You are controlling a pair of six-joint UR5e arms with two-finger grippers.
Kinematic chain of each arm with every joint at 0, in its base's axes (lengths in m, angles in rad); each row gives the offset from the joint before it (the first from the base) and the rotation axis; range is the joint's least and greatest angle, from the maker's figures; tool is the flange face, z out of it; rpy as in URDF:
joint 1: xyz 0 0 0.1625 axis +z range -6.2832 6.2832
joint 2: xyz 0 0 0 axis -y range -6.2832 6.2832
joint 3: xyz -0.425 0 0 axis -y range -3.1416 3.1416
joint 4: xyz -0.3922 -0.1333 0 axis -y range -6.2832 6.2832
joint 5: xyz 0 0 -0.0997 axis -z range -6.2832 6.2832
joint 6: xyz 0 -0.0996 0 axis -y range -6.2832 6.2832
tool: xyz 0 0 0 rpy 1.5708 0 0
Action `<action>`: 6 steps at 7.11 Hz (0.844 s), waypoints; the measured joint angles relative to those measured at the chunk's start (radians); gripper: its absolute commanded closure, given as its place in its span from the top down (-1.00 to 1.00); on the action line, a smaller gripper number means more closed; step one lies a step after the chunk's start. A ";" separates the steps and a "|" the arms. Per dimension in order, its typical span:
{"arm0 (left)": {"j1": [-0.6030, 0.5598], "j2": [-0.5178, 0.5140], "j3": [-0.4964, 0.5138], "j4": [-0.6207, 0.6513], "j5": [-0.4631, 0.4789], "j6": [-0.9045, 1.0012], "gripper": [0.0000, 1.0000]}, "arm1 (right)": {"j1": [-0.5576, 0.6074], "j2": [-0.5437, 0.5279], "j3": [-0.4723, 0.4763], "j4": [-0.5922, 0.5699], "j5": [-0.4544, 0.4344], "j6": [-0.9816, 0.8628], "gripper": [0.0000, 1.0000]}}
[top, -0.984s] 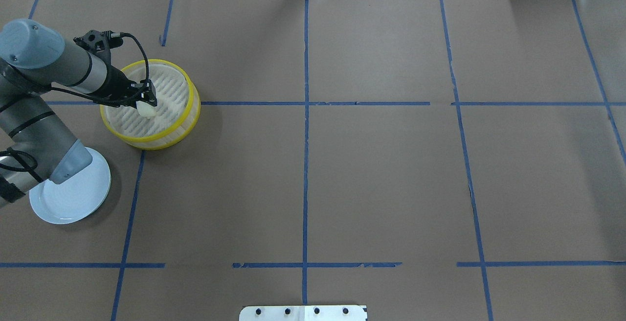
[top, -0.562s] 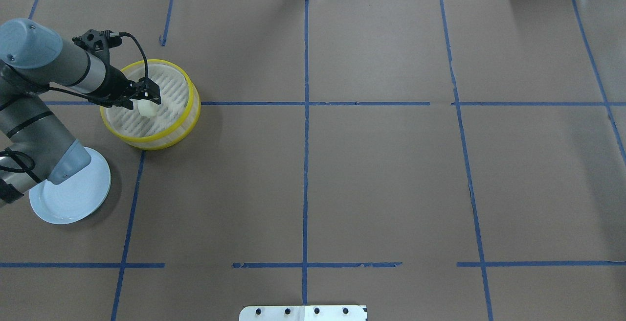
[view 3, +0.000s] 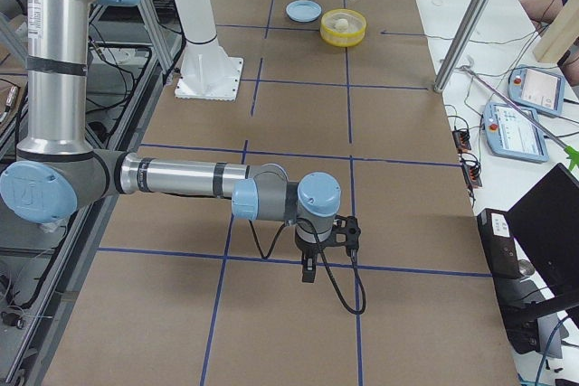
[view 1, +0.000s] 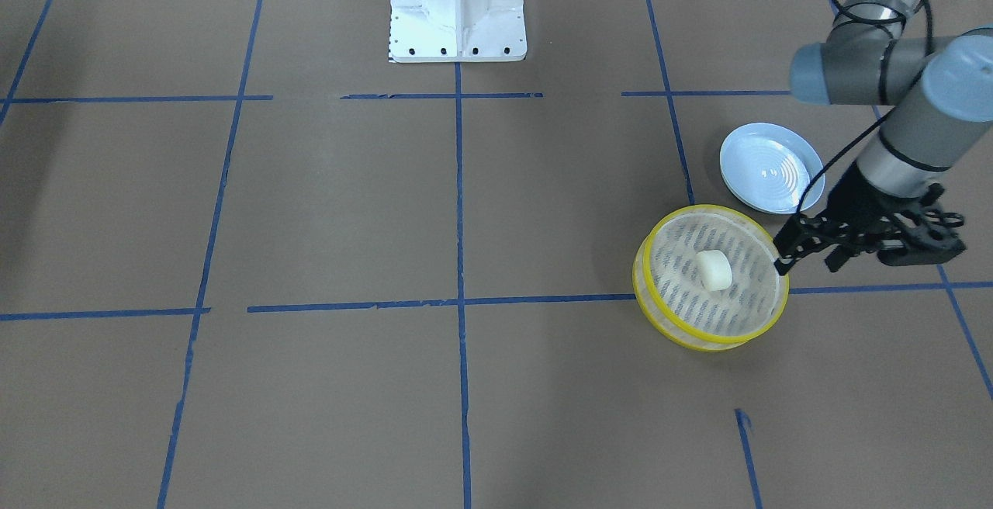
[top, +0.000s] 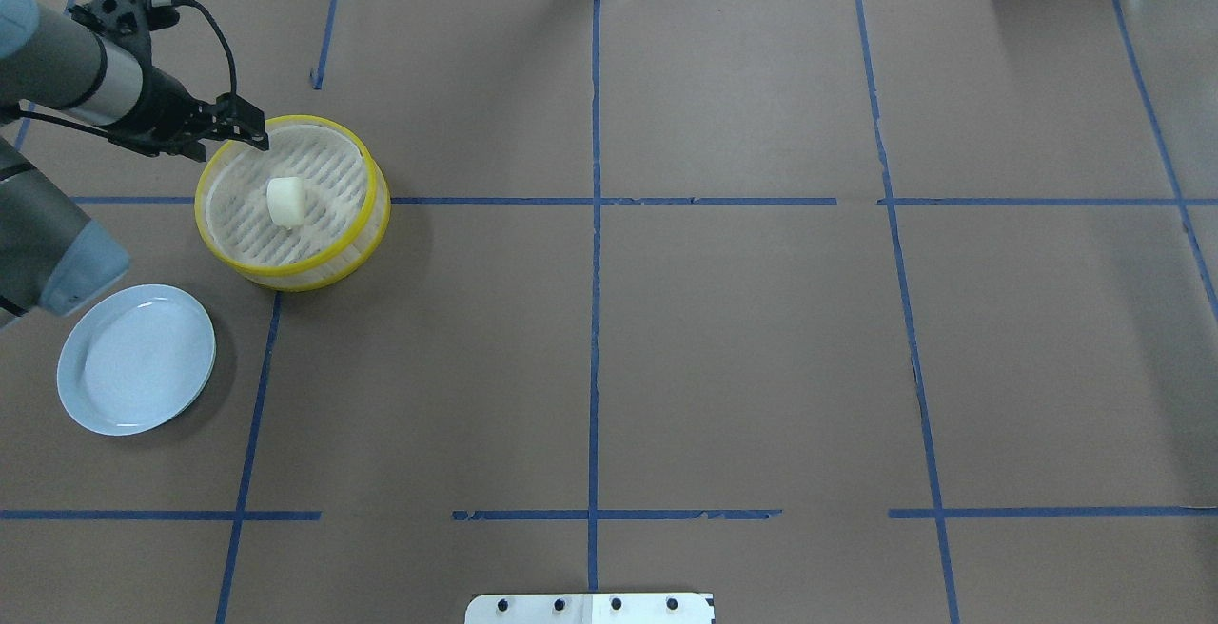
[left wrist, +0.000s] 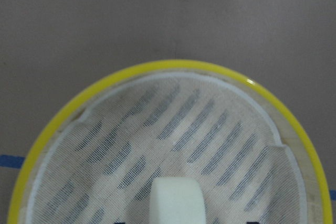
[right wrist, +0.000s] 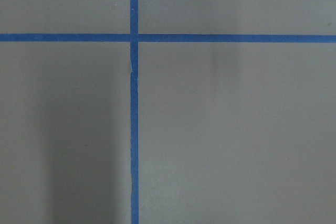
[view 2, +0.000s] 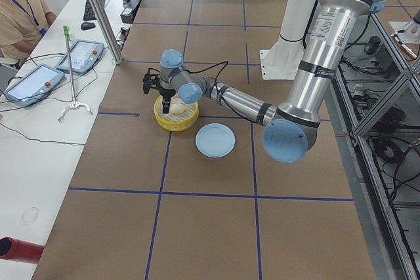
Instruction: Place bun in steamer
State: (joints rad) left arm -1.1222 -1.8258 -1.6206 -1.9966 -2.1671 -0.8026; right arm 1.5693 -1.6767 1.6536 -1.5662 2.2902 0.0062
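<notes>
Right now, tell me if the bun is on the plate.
No, the bun lies inside the steamer, well apart from the plate.

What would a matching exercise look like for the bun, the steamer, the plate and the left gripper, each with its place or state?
1 bun
2 steamer
3 plate
4 left gripper

A pale blue, empty
B open, fingers near the yellow rim
C lying on the slotted base
D yellow-rimmed, holds the bun

Pairs: 1-C, 2-D, 3-A, 4-B
</notes>
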 measured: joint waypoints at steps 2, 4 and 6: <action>-0.212 0.136 0.008 0.021 -0.207 0.371 0.86 | 0.000 0.000 0.000 0.000 0.000 0.000 1.00; -0.353 0.235 0.017 0.096 -0.263 0.662 0.88 | 0.000 0.000 0.000 0.000 0.000 0.000 1.00; -0.468 0.258 0.015 0.314 -0.267 0.900 1.00 | 0.000 0.000 0.000 0.000 0.000 0.000 1.00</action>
State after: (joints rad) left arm -1.5898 -1.5675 -1.6051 -1.6831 -2.4337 0.0974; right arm 1.5693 -1.6766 1.6537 -1.5662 2.2902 0.0061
